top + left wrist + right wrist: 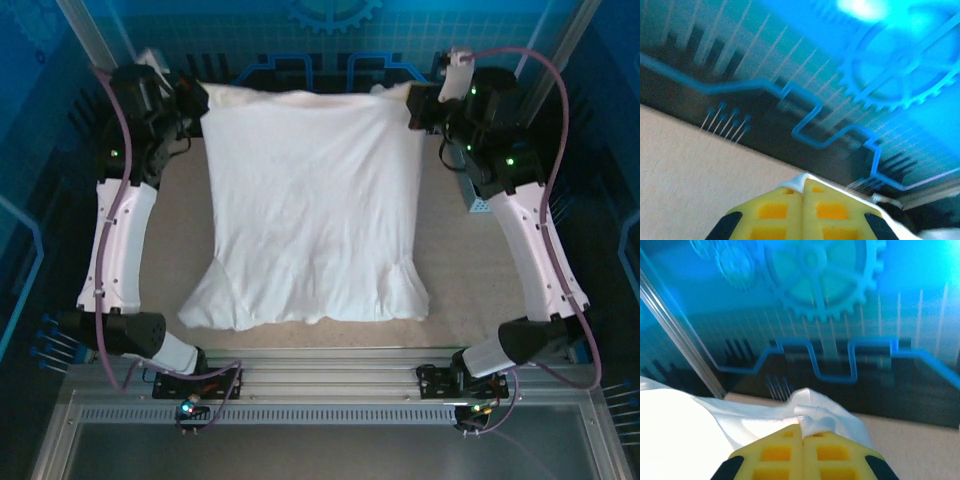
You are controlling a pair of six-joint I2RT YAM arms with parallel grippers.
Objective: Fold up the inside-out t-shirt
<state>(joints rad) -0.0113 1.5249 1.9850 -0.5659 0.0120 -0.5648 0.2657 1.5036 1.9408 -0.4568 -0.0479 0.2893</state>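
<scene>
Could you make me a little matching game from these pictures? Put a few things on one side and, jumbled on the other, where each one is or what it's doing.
Things:
1. white t-shirt
2. left gripper
3. right gripper
4. gear drawing

Descriptions:
A. blue, on the back wall
B. shut on a bunch of cloth at the shirt's far right corner
C. held up in the air over the tan table between the two arms
D. shut on the shirt's far left corner, with a sliver of white at its tips

Pairs: 1-C, 2-D, 3-B, 4-A
</scene>
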